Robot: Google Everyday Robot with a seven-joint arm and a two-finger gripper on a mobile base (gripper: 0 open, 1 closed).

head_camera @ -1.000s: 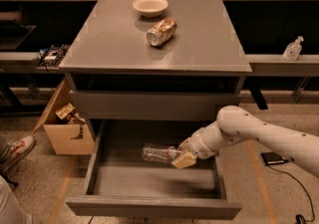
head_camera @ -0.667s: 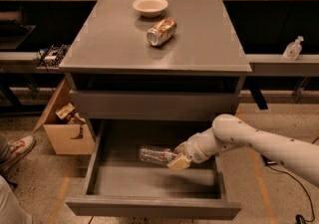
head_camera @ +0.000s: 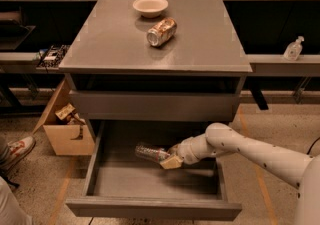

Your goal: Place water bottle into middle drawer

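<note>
The middle drawer [head_camera: 150, 208] is pulled open below the flat closed drawer front [head_camera: 152, 106] of the grey cabinet. My arm reaches in from the lower right. My gripper [head_camera: 170, 159] is inside the open drawer, shut on the clear ribbed water bottle [head_camera: 149, 152]. The bottle lies roughly level, pointing left, held over the drawer's floor near the middle.
A gold-and-silver can [head_camera: 161, 31] lies on its side on the cabinet top, with a white bowl [head_camera: 150, 5] behind it. A pump-top dispenser bottle [head_camera: 293, 49] stands on the right shelf. An open cardboard box [head_camera: 65, 129] sits left of the cabinet. A person's shoe [head_camera: 15, 151] shows at far left.
My gripper and the water bottle have shifted a little to the left and slightly lower inside the open drawer. The can and bowl have not moved.
</note>
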